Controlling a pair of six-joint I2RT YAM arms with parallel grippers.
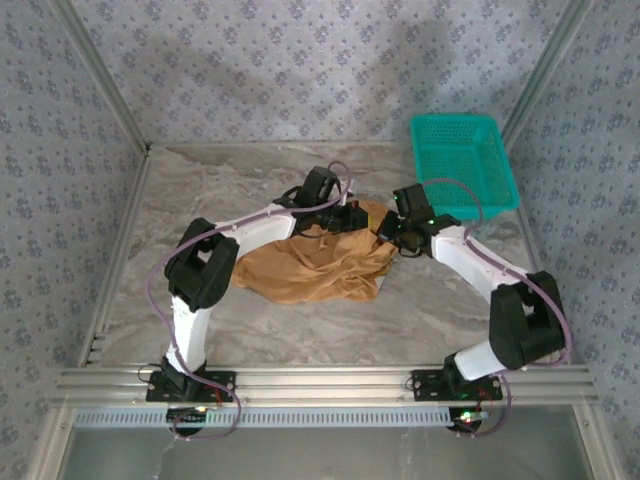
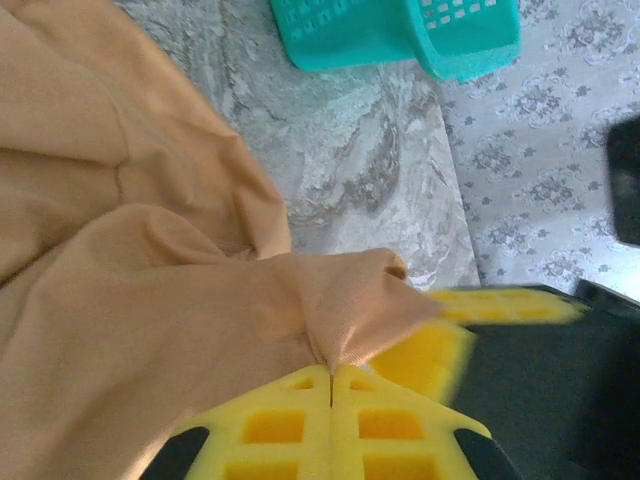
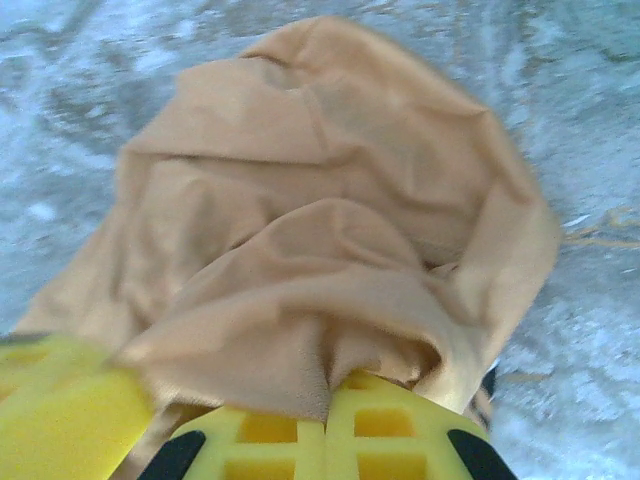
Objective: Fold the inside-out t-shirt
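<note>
The caramel t-shirt (image 1: 300, 268) lies as a crumpled heap on the marble table (image 1: 140, 300), to the near left of the teal basket (image 1: 462, 124). Its long axis runs roughly across the table, from a low, spread end far from the basket to a bunched, raised end just off the basket's near-left corner. Collar and hem cannot be told apart in the folds.

At that raised end the left gripper (image 2: 331, 374) has its yellow fingers pressed together on a peak of cloth. The right gripper (image 3: 325, 398) is likewise closed on a thick fold, just beside the left one and on the side closer to the basket.

The shirt's edge nearest the basket stops short of it, with a strip of bare marble between. On the side away from the basket, and toward the arm bases, the table lies open. The basket itself sits against the far right corner, close to the patterned walls.
</note>
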